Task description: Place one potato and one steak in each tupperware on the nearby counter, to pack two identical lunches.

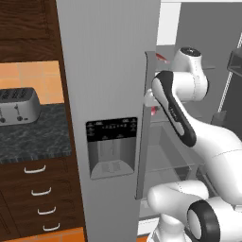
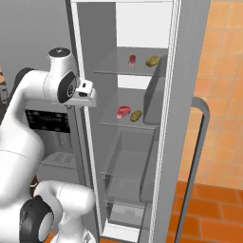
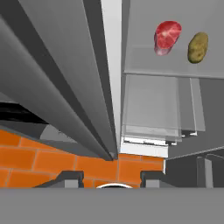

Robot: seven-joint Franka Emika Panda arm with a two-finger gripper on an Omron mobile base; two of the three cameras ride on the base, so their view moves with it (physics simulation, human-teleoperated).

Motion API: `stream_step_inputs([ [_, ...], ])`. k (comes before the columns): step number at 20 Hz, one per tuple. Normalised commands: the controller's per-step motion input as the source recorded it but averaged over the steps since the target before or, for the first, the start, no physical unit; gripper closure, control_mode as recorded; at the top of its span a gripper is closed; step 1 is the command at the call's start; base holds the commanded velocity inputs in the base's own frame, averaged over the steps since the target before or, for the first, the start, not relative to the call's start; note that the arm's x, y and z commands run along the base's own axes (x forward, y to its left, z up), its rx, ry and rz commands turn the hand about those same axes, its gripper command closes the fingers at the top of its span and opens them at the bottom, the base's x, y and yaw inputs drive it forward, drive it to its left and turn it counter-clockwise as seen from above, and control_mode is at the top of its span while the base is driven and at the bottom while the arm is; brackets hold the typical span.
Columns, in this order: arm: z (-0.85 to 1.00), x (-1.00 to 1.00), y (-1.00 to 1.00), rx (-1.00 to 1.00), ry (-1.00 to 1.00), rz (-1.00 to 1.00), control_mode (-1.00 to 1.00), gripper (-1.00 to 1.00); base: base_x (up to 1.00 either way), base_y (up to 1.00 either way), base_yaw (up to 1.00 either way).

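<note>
Steak (image 2: 123, 112) lies just left of potato (image 2: 136, 115) on the middle shelf of the open fridge (image 2: 142, 95), a second pair sits on the shelf above, and the gripper (image 3: 112, 176), fingers apart and empty, hovers at the door edge
</note>
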Motion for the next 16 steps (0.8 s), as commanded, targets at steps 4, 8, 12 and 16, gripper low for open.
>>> stream_step_inputs([
  [4, 0.03, 0.00, -0.39, 0.12, -0.03, 0.05, -1.00, -1.00, 0.00, 0.00, 0.00],
  [8, 0.26, -0.09, -0.78, 0.06, -0.26, 0.19, -1.00, -1.00, 0.00, 0.00, 0.00],
  [12, 0.47, 0.00, -0.30, -0.03, -0.39, 0.16, -1.00, -1.00, 0.00, 0.00, 0.00],
  [16, 0.34, 0.03, -0.01, -0.14, -0.45, -0.01, -1.00, -1.00, 0.00, 0.00, 0.00],
])
